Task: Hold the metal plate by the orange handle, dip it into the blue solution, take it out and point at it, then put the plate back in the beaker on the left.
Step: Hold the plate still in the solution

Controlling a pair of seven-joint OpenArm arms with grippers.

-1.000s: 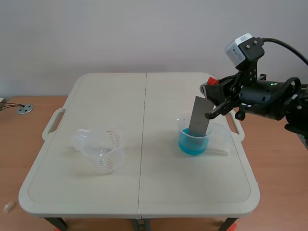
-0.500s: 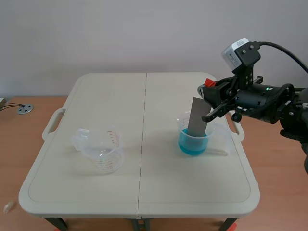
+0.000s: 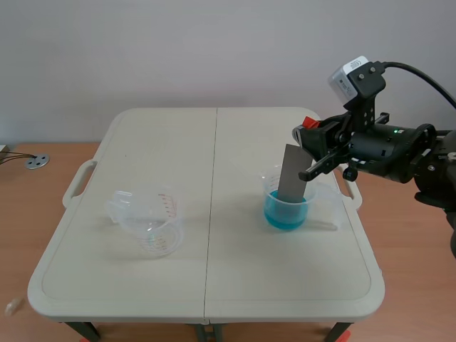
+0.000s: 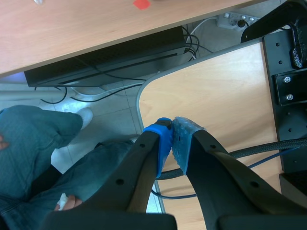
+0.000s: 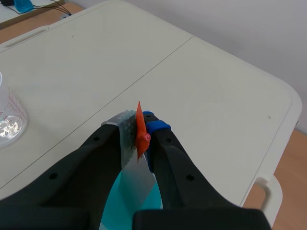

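A grey metal plate (image 3: 293, 173) stands tilted with its lower end in the blue solution of the right beaker (image 3: 288, 208). My right gripper (image 3: 308, 138) is shut on the plate's orange handle (image 5: 140, 130), which shows pinched between the two pads above the plate (image 5: 139, 182). The blue liquid (image 5: 109, 211) lies just under the fingers. An empty clear beaker (image 3: 149, 222) with red markings sits at the table's left. My left gripper (image 4: 171, 139) is off the table, shut on nothing, over the floor beside a wooden desk.
The cream folding table (image 3: 206, 285) has side handles and a middle seam. The empty beaker's rim (image 5: 7, 120) shows far off beside the right gripper. A person's legs (image 4: 43, 143) and cables lie below the left gripper.
The right arm dipped very slightly and the plate stayed in the blue solution; over the last half second nothing moved.
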